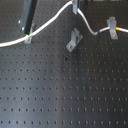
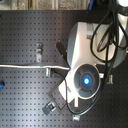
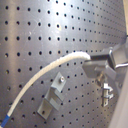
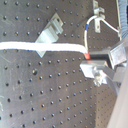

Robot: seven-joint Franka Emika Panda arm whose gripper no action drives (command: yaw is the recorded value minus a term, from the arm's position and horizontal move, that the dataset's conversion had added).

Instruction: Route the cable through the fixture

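My tool (image 4: 89, 61) is clenched on the cable (image 4: 50, 48), which runs slack from my fingertips across the bench (image 1: 60, 95). The slanted fixture (image 1: 74, 41) stands just beside the cable's run, and the cable is not threaded through it.

White cable (image 2: 25, 65) across black pegboard (image 2: 20, 100), robot arm (image 2: 85, 75) overhead
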